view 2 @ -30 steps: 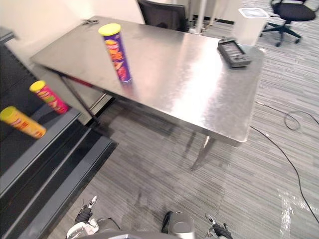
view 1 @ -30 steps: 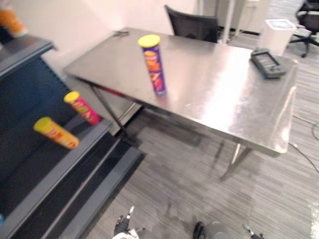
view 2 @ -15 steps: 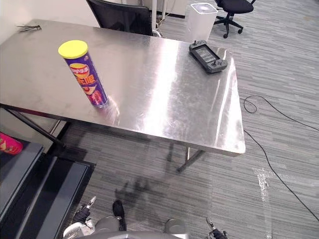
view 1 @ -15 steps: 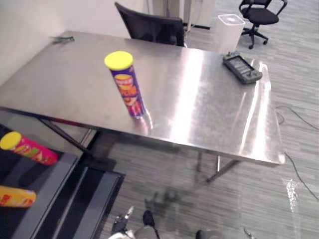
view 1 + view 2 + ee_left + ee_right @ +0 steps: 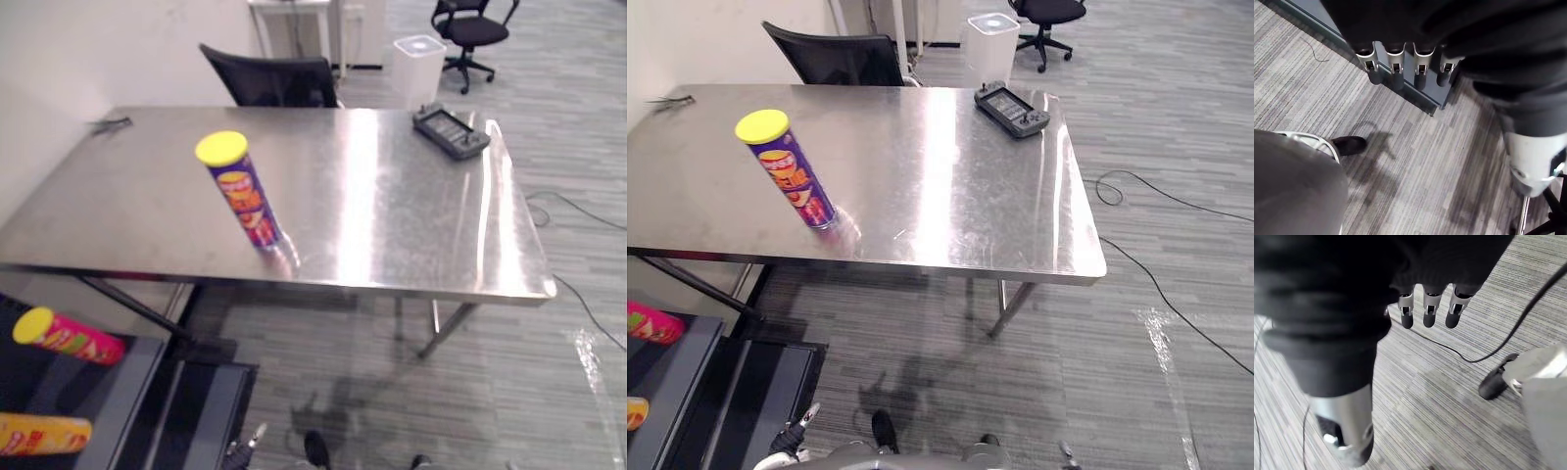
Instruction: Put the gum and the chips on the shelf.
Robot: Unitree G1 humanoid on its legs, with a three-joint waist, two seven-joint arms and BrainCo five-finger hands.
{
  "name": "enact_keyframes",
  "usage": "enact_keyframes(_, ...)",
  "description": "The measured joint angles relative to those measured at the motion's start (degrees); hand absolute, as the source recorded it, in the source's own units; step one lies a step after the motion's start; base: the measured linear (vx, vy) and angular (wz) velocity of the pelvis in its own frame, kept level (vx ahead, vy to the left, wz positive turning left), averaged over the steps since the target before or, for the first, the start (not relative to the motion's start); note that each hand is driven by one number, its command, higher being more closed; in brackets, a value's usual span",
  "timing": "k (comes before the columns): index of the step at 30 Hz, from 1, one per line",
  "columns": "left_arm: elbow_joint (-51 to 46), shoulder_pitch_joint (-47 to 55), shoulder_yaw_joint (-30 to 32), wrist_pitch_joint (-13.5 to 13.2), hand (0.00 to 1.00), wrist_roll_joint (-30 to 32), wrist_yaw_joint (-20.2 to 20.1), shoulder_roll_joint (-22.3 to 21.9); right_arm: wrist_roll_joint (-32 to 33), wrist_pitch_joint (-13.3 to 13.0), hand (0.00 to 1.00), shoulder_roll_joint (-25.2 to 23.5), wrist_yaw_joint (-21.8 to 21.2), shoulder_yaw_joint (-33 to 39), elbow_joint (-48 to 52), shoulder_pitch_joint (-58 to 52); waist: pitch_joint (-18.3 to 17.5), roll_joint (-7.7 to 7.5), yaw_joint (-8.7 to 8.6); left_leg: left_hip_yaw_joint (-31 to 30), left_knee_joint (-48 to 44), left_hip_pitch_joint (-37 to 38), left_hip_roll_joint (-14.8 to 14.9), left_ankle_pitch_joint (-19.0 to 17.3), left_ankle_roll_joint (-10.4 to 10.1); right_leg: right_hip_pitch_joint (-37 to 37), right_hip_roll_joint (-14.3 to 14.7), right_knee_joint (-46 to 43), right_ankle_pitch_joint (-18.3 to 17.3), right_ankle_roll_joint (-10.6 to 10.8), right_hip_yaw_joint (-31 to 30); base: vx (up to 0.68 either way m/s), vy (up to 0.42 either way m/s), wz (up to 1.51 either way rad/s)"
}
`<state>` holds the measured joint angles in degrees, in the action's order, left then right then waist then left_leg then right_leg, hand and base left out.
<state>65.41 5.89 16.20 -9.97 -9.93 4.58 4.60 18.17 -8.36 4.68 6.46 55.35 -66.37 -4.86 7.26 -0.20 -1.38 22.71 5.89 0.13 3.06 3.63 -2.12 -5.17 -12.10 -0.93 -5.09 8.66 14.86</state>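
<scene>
We read the risks from left to right. On the shelf (image 5: 132, 392), low on our left, 2 cans already stand upright, a pink one (image 5: 69, 338) and an orange one (image 5: 41, 434). We judge that another can set down carelessly could knock them or roll off the shelf's edge.

The purple chips can (image 5: 242, 192) stands tall and narrow on the counter (image 5: 392, 225), near its front edge, so a glancing touch could tip it and send it rolling to the floor. A dark handheld device (image 5: 450, 131) lies toward the counter's far right corner, well clear of that reach.

Our left hand (image 5: 1396, 66) and right hand (image 5: 1427, 313) hang low over the floor, fingers straight and relaxed, holding nothing. The chips can is well apart from both, up on the counter ahead of us and nearer the left hand's side.
</scene>
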Motion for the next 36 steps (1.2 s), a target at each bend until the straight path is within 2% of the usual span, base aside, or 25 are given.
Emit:
enact_keyframes(1,-0.1,0.6,0.1,0.1,0.0,0.0,0.0,0.0,0.1,0.2,0.0,1.0,0.4,1.9,-0.2,0.3,-0.2,-0.4,-0.13,-0.1,0.0,-0.2,-0.1,-0.1,-0.2,0.0,-0.1,0.0,0.0,0.0,0.3,-0.04,0.041,0.17)
enact_keyframes(4,-0.1,2.5,1.9,0.2,0.0,0.0,-0.1,0.0,2.9,0.2,0.0,8.1,2.3,11.0,-1.0,3.7,-1.6,-0.48,-0.24,-0.1,0.0,-0.5,-0.6,-0.1,-0.1,0.0,-0.6,0.7,0.0,0.0,0.4,-0.02,0.055,0.05)
enact_keyframes(7,-0.3,3.2,2.1,0.2,0.0,-0.1,-0.1,0.0,5.0,0.1,0.0,13.4,4.1,11.8,1.4,6.4,-2.2,-0.82,-0.66,-0.5,0.0,-1.1,-0.9,0.0,0.0,0.5,-0.7,0.8,0.2,0.1,0.7,0.0,0.039,0.06)
enact_keyframes(9,-0.4,4.0,1.9,0.2,0.0,-0.2,-0.1,0.0,5.2,-0.1,0.0,15.4,6.0,11.1,6.3,9.1,-2.7,-1.37,-1.9,-1.1,0.0,-1.3,-1.1,0.1,0.2,0.5,-0.8,0.8,0.4,0.4,0.9,0.02,0.026,0.07)
enact_keyframes(12,-0.5,4.5,0.9,0.1,0.0,-0.2,0.0,0.4,4.6,-1.9,0.0,19.1,9.6,5.7,17.0,12.5,-3.5,-2.11,-2.94,-1.4,0.0,-2.2,-1.4,0.2,0.3,1.0,-0.7,0.8,1.0,0.3,1.1,0.05,0.021,0.06)
enact_keyframes(15,-0.5,4.7,-0.4,0.1,0.0,-0.1,-0.1,1.3,1.6,-3.8,0.0,22.4,12.4,-0.6,26.4,16.2,-3.9,-2.97,-3.06,-1.6,0.0,-2.4,-1.5,0.1,0.3,1.1,-0.7,0.8,1.0,0.3,1.2,0.06,0.009,0.02)
enact_keyframes(19,-2.0,4.9,-1.2,0.1,0.0,0.0,-0.5,1.6,-3.5,-5.0,0.0,24.6,13.6,-8.1,38.9,21.3,-4.2,-2.98,-2.47,-2.6,-0.1,-2.7,-1.9,0.5,0.8,1.1,-0.9,1.0,0.9,0.1,2.1,0.05,0.007,0.09)
enact_keyframes(21,-2.5,4.9,-1.3,0.2,0.0,0.0,-0.8,1.5,-4.7,-6.1,0.0,24.9,13.6,-12.3,44.2,24.0,-4.2,-2.95,-1.34,-2.9,-0.1,-2.9,-2.0,0.5,0.9,1.0,-1.1,1.1,0.9,0.1,2.7,0.04,0.015,0.09)
enact_keyframes(23,-2.7,5.0,-1.3,0.2,0.0,0.0,-1.0,1.5,-4.8,-6.9,0.0,24.9,12.8,-18.0,47.7,26.5,-4.1,-3.13,-0.02,-3.1,-0.2,-2.9,-2.2,0.5,0.9,0.9,-1.2,1.1,0.9,0.1,3.5,0.04,0.013,0.07)
enact_keyframes(25,-2.8,5.1,-1.3,0.3,0.0,0.0,-1.0,1.5,-4.8,-7.2,0.0,24.9,11.4,-24.1,48.8,28.7,-4.1,-3.22,0.6,-3.7,-0.2,-2.9,-2.3,0.6,1.0,0.5,-1.3,1.2,0.9,0.1,4.2,0.04,0.01,0.16)
enact_keyframes(29,-3.9,5.8,-1.9,0.6,0.0,0.1,-1.2,1.2,-4.1,-7.2,0.0,24.0,4.0,-36.6,50.0,31.1,-4.0,-3.27,3.22,-4.9,-0.2,-2.9,-2.5,0.7,1.1,-0.4,-1.5,1.8,0.9,0.2,5.7,0.03,0.002,0.16)
enact_keyframes(30,-4.0,5.9,-1.9,0.6,0.0,0.0,-1.4,1.2,-2.6,-7.2,0.0,22.7,2.0,-38.7,50.0,31.8,-3.9,-3.28,3.44,-5.6,-0.1,-2.9,-2.6,0.7,1.2,-0.9,-1.5,1.9,0.9,0.2,6.5,0.02,0.005,0.22)
enact_keyframes(36,-4.1,6.2,-1.8,0.6,0.0,0.0,-1.6,1.2,0.5,-7.0,0.0,18.8,-2.2,-48.0,49.6,35.1,-2.8,-3.25,4.61,-7.0,0.0,-2.8,-3.2,0.8,1.3,-2.1,-1.7,2.0,0.9,0.2,8.5,0.01,0.011,0.14)
